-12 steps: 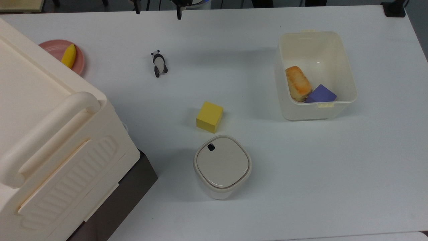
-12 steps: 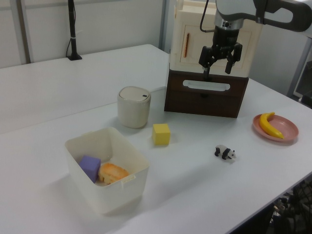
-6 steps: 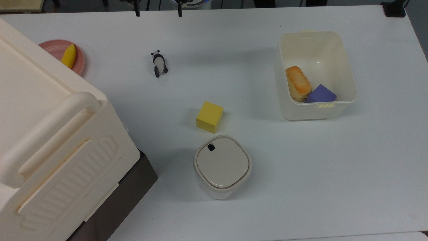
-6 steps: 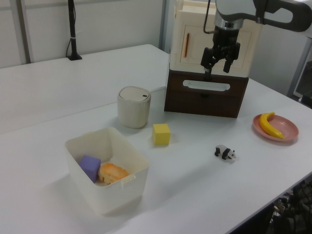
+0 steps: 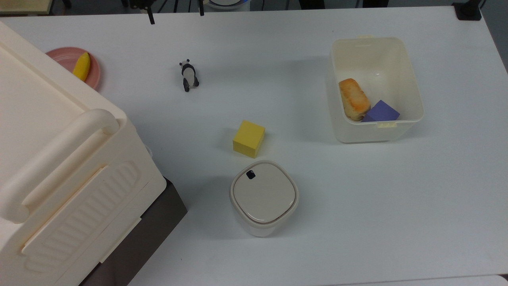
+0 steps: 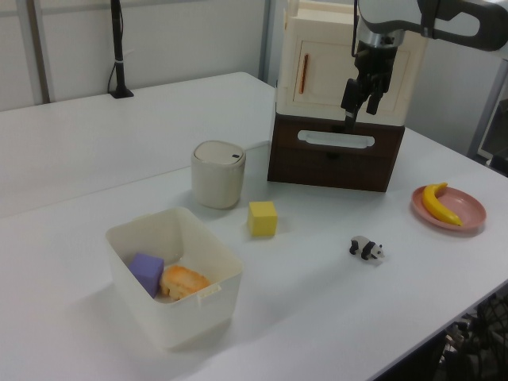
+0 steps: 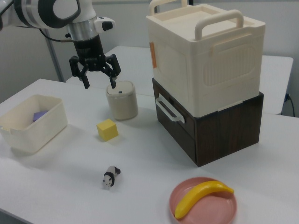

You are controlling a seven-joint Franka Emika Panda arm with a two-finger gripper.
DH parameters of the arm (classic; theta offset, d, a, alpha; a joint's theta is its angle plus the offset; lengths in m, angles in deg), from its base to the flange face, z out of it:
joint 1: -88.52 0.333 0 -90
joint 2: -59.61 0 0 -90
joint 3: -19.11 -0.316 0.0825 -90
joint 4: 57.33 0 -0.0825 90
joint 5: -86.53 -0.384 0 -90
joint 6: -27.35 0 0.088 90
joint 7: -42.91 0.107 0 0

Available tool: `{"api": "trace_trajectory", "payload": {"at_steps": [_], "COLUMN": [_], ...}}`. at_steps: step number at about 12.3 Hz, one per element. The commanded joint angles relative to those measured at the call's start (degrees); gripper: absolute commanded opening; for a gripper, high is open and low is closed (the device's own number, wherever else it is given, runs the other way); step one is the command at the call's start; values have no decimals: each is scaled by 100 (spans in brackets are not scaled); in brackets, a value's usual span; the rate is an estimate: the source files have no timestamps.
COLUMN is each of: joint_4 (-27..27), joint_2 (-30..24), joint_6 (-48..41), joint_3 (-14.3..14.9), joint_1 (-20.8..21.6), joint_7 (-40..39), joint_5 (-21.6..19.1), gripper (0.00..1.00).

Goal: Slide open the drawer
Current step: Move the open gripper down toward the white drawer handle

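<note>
The gripper (image 7: pixel 98 82) hangs spread wide, empty; the cream bin (image 5: pixel 412 91) holds bread (image 5: pixel 353 99) and a purple block (image 5: pixel 382 111); the drawer (image 7: pixel 175 122) sits closed.

White table (image 5: pixel 301 246): cube (image 5: pixel 249 138), panda (image 5: pixel 188 74), canister (image 5: pixel 264 197).

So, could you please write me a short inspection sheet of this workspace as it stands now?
Surface: white table, no spills seen.
Job's things: dark-brown drawer sits shut under the cream cabinet; its white loop handle is untouched.
Clutter: yellow cube; lidded cream canister; panda figure; banana on a pink plate; open bin holding a bread piece and a purple block.
Grippers: gripper open, in the air above the table, apart from the handle.
Cables: nothing seen on the table.
Surroundings: black stand at the table's far edge in the left view.
</note>
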Motion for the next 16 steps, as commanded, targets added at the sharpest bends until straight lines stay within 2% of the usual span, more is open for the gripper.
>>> {"api": "trace_trajectory", "payload": {"at_steps": [1, 4, 9, 12, 16], "joint_4": [-33, 47, 11, 3, 38], "joint_2": [99, 626, 1057, 1128, 1383], "joint_6": [323, 1332, 1923, 1959, 2212], "joint_3": [-59, -59, -59, -68, -68], "joint_1": [-50, -50, -15, -76, -181], "joint_7": [-165, -129, -382, -1270, -1518], "joint_5": [79, 298, 843, 853, 861], "gripper": [100, 100, 100, 100, 100]}}
